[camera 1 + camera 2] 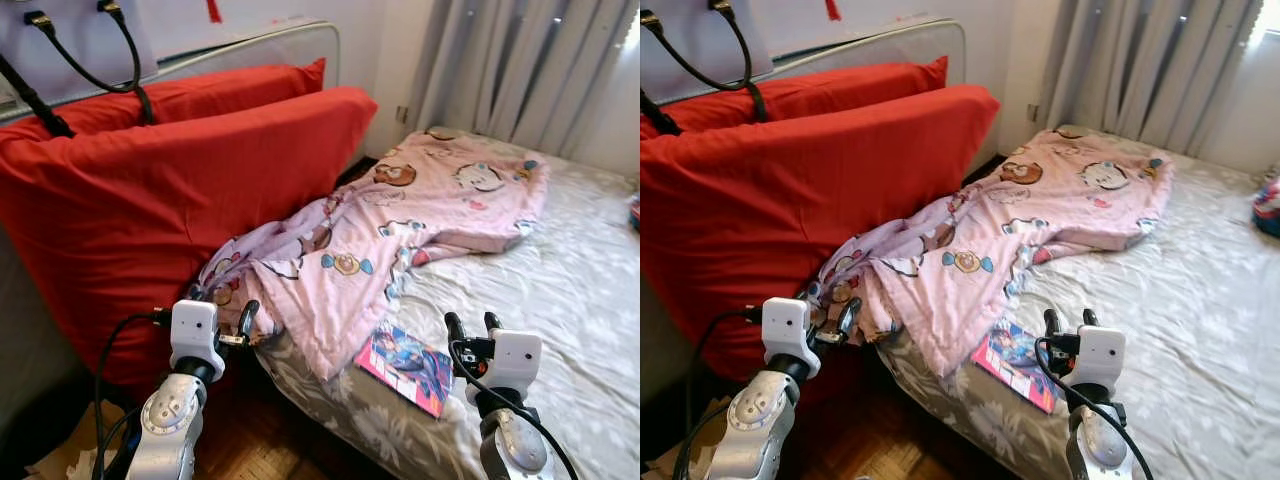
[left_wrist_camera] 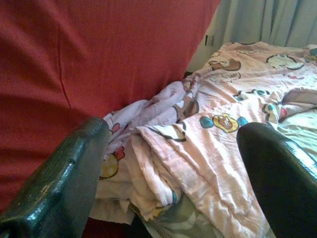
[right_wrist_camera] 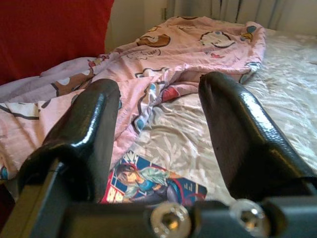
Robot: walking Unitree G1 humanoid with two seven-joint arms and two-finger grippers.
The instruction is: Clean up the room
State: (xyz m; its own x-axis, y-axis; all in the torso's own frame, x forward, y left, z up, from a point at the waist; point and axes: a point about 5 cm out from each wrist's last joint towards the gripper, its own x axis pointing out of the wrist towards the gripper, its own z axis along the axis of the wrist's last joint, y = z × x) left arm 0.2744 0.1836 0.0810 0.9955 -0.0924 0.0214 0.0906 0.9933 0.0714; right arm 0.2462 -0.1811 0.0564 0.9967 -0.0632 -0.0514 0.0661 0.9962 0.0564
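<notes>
A crumpled pink cartoon-print blanket (image 1: 400,230) lies across the bed, from the head end down over the near edge. A colourful comic magazine (image 1: 408,365) lies flat on the grey floral sheet (image 1: 560,300), just below the blanket's hem. My left gripper (image 1: 228,315) is open, close to the bunched end of the blanket (image 2: 163,148) beside the red pillows. My right gripper (image 1: 474,325) is open too, hovering just right of the magazine (image 3: 158,183) and a little above the sheet. Neither holds anything.
Two large red pillows (image 1: 150,200) lean against the headboard on the left. Black bag straps (image 1: 120,50) hang above them. Grey curtains (image 1: 530,70) close off the far side. A small toy (image 1: 634,212) sits at the right edge. Wooden floor (image 1: 260,440) lies below the bed edge.
</notes>
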